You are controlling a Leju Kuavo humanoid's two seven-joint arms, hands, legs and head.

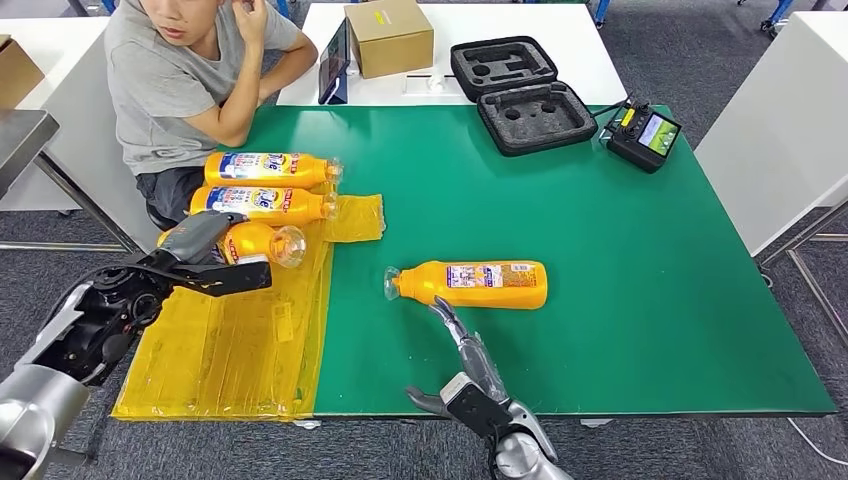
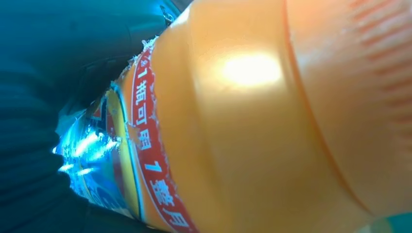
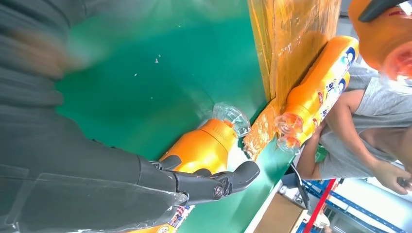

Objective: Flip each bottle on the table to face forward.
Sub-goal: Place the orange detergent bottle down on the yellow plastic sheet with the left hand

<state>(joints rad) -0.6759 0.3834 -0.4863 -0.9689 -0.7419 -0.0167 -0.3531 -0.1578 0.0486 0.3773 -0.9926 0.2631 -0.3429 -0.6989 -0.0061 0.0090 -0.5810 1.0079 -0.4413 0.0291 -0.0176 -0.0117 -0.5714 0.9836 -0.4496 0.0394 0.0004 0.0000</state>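
A: Head view first. Where to look?

B: At the lone bottle (image 1: 475,284), flat on the green table (image 1: 620,260). Long axis crosswise to the robot, clear cap to its left, base to its right. Small-print label up, so judged not yet facing forward.

A: And nearest to which hand?

B: The right hand (image 1: 470,370), just on the near side of it. Spread wide, grasping nothing, fingers stretched toward the shoulder end. Tip touching or just short of the plastic: cannot tell.

A: Left side?

B: Left hand (image 1: 200,255) wrapped round a held bottle (image 1: 255,243), over the yellow sheet (image 1: 230,340), well apart from the lone one. Beyond it, two labelled bottles (image 1: 268,186) side by side, front labels up, next to a seated person (image 1: 190,80).

A: Left wrist view?

B: Orange body of the held bottle (image 2: 252,121) right up against the lens, red band of print across it. Close enough to fit a firm grip.

A: Right wrist view?

B: Dark fingers (image 3: 214,184) reaching out alongside the lone bottle (image 3: 201,148), close against its body, none curled round it. Cap pointing toward the edge of the yellow sheet.

A: So the coming move?

B: Probably a roll about that crosswise axis, by the right hand, reaching across the body rather than end-on.
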